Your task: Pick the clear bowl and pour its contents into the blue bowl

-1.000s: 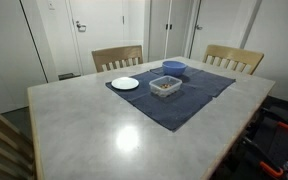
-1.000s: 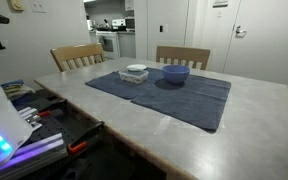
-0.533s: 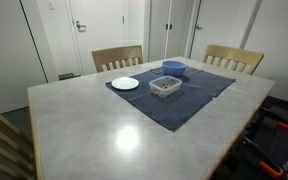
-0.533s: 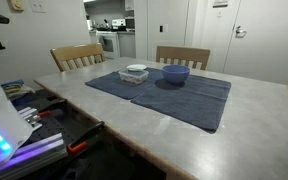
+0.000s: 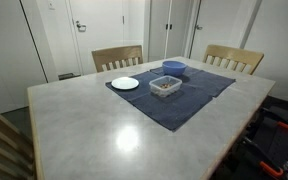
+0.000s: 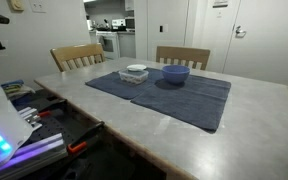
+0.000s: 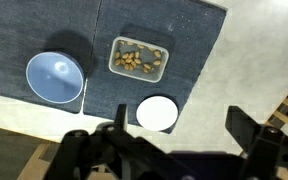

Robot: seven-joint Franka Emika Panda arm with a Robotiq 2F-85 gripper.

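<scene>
Claw (image 7: 169,150) hangs spread wide, empty, above white plate (image 7: 157,112), blue bowl (image 7: 55,78) and clear bowl (image 7: 164,62) of seemingly nuts (image 7: 132,60).

Pale grey table (image 5: 114,135) with a dark blue cloth (image 5: 194,100) spread flat over its far half. A flat white round plate (image 5: 125,83) lies at one corner of the cloth; in the wrist view the plate (image 7: 157,112) appears to straddle the cloth's edge, though the margin is hard to trace. Two wooden chairs (image 5: 117,57) (image 5: 234,58) stand at the far side. Behind them are white doors (image 5: 96,25), and an open doorway (image 6: 109,30) leads to what looks like a kitchen.
</scene>
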